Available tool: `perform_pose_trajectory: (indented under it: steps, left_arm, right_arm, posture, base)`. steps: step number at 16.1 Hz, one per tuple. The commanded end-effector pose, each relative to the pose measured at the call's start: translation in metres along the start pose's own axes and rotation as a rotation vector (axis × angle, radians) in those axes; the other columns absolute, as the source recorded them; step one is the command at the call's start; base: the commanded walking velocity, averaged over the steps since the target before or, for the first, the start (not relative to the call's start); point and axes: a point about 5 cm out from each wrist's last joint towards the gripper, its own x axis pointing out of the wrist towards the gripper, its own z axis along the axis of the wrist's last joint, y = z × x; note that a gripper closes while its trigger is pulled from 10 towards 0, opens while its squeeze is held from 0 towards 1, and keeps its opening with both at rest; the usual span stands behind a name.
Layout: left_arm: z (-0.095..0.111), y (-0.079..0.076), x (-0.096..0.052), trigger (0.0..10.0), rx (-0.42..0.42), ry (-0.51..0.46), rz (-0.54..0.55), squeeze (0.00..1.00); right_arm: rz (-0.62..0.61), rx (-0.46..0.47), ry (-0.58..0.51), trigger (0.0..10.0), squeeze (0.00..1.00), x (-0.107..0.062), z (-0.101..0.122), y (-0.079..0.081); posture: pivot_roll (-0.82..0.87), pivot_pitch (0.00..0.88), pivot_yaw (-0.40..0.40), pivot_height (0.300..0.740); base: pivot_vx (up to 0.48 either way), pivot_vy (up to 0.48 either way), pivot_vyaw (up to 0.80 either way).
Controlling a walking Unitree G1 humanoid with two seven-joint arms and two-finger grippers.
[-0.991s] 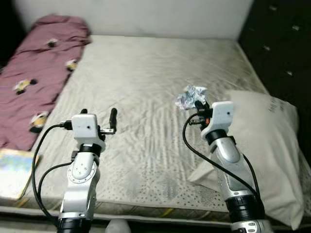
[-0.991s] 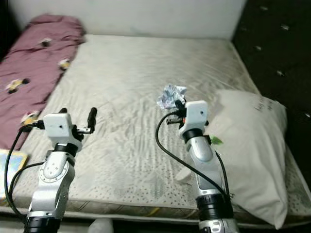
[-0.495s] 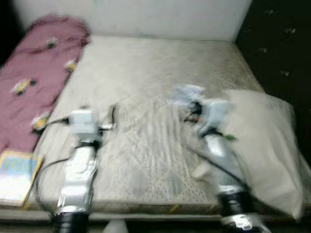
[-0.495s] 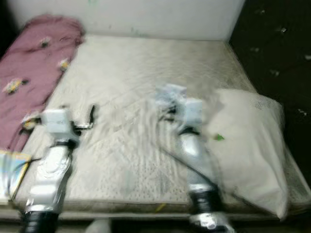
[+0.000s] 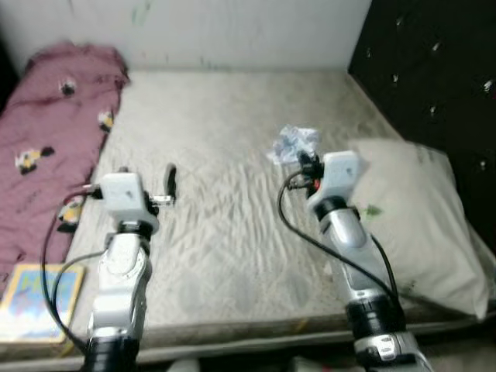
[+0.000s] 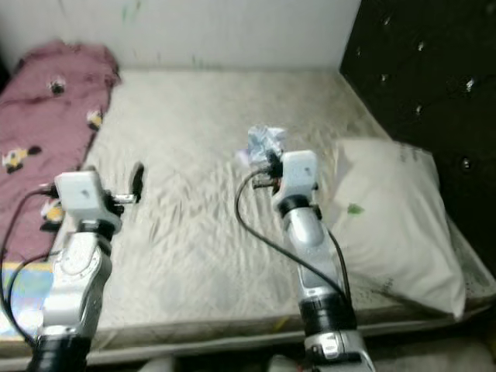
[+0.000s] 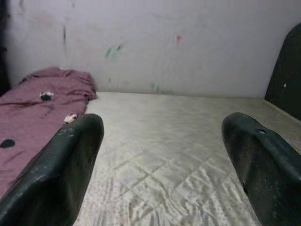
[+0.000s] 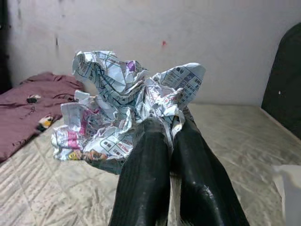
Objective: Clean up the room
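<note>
Right gripper (image 8: 167, 127) is pinched tight on a crumpled paper wad (image 8: 122, 99): both black fingers (image 8: 146, 160) meet on its lower edge, and the wad bulges out past the tips and to one side. In the head views the wad (image 5: 292, 144) sits at the far end of the claw, lifted above the mattress (image 5: 232, 232), apparently not touching it.

Step in hand, as I judge it: trash picked up, now being carried off. Next move calls for keeping the pinch closed while finding a bin or drop spot. None visible here, so the robot likely has to turn away from the bed. Grip is on an edge only; the wad could slip.

Just beside the right arm, on its outer side, lies a white pillow (image 5: 418, 217).

Left gripper (image 7: 164, 155) is spread wide, holding nothing, hovering over the mattress well apart from the wad. Beyond it, a maroon blanket (image 5: 46, 139) along the bed edge and a flat book (image 5: 35, 302) at the near corner.
</note>
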Motion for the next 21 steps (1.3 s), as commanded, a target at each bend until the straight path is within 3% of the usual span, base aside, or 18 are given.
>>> perform_pose_trajectory:
  steps: [1, 5, 8, 18, 21]
  left_arm:
    - [-0.0005, -0.0078, 0.0000, 10.0, -0.012, 0.007, -0.019, 0.00]
    - [0.0007, -0.0086, 0.0002, 10.0, -0.022, 0.011, -0.020, 0.00]
    - [0.0024, -0.0078, 0.0019, 10.0, -0.023, 0.010, -0.017, 0.00]
    - [0.0027, -0.0092, 0.0023, 10.0, -0.040, 0.016, -0.027, 0.00]
    - [0.0027, -0.0104, 0.0030, 10.0, -0.043, 0.017, -0.030, 0.00]
  right_arm:
    - [-0.018, -0.023, 0.002, 10.0, 0.00, -0.0001, -0.0005, -0.0075]
    - [-0.004, -0.031, 0.001, 10.0, 0.00, 0.0002, -0.0005, -0.0049]
    - [-0.004, -0.034, 0.000, 10.0, 0.00, 0.0018, -0.0002, -0.0039]
    - [-0.025, -0.018, -0.001, 10.0, 0.00, 0.0037, -0.0008, -0.0058]
    - [-0.023, -0.014, 0.010, 10.0, 0.00, 0.0047, -0.0015, -0.0065]
  posture:
    - [-0.03, 0.000, -0.007, 0.740]
    - [-0.02, 0.000, -0.008, 0.740]
    - [-0.02, 0.000, -0.008, 0.740]
    - [-0.03, 0.000, -0.002, 0.740]
    - [-0.03, 0.000, -0.004, 0.740]
  base:
    - [0.000, 0.000, 0.00]
    - [0.000, 0.465, 0.00]
    - [0.000, 0.470, 0.71]
    - [0.000, 0.469, 0.00]
    - [0.000, 0.469, -0.77]
